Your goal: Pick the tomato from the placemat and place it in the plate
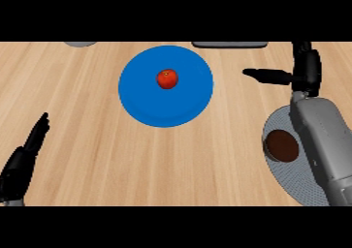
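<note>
Looking steeply down at a wooden counter [100, 145]. Showing a small red tomato [168, 79] sitting on a blue plate [146, 104], slightly above the plate's middle and apparently already resting where the task wants it. Reaching in from the lower right, a grey forearm ending in the right hand [301, 72], fingers straight and released, thumb pointing leftward toward the plate, grasping nothing. Lying to the left of this hand and well apart from it, the tomato, roughly level with the thumb tip. Appearing almost round, the tomato offering no clear long axis to line up with.

Sitting beneath the right forearm, closer to the robot than the hand, a pale grey placemat [279, 169] carrying a dark brown round object [282, 144], partly hidden by the arm. Resting at the lower left edge, the left hand [24, 160], fingers straight and pointing up, holding nothing, farther from the tomato than the right hand.

Judging from this layout, the placing looking complete, with only pulling the right hand clear of the plate remaining. Peeking in along the far edge, two grey objects [229, 44], too cut off to identify.
</note>
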`<action>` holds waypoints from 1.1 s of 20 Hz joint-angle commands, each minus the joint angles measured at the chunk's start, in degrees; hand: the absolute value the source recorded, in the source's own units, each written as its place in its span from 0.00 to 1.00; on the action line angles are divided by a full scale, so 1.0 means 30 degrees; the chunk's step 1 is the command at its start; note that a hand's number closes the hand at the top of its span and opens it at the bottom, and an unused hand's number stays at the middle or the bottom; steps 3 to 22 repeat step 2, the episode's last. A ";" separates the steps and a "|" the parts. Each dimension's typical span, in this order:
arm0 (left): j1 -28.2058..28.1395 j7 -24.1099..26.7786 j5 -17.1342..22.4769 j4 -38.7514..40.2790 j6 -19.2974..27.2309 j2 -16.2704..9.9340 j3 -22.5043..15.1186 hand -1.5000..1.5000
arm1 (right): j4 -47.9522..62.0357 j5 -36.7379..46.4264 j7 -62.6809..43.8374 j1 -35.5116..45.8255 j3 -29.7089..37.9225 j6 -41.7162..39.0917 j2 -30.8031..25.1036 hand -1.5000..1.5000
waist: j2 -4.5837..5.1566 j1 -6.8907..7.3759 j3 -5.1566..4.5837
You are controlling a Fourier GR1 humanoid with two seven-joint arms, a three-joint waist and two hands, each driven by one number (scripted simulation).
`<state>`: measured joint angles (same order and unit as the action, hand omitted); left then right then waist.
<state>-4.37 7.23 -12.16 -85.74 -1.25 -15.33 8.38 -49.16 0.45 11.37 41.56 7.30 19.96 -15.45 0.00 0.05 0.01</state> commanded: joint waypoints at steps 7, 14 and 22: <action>-0.0110 -0.0160 -0.0398 -0.0389 -0.0372 -0.0022 -0.0076 0.50 | 0.1138 -0.0474 0.1623 -0.0734 0.1033 -0.1379 -0.0980 0.00 | 0.0031 0.0133 0.0002; -0.0110 -0.0160 -0.0398 -0.0389 -0.0372 -0.0022 -0.0076 0.50 | 0.1138 -0.0474 0.1623 -0.0734 0.1033 -0.1379 -0.0980 0.00 | 0.0031 0.0133 0.0002; -0.0110 -0.0160 -0.0398 -0.0389 -0.0372 -0.0022 -0.0076 0.50 | 0.1138 -0.0474 0.1623 -0.0734 0.1033 -0.1379 -0.0980 0.00 | 0.0031 0.0133 0.0002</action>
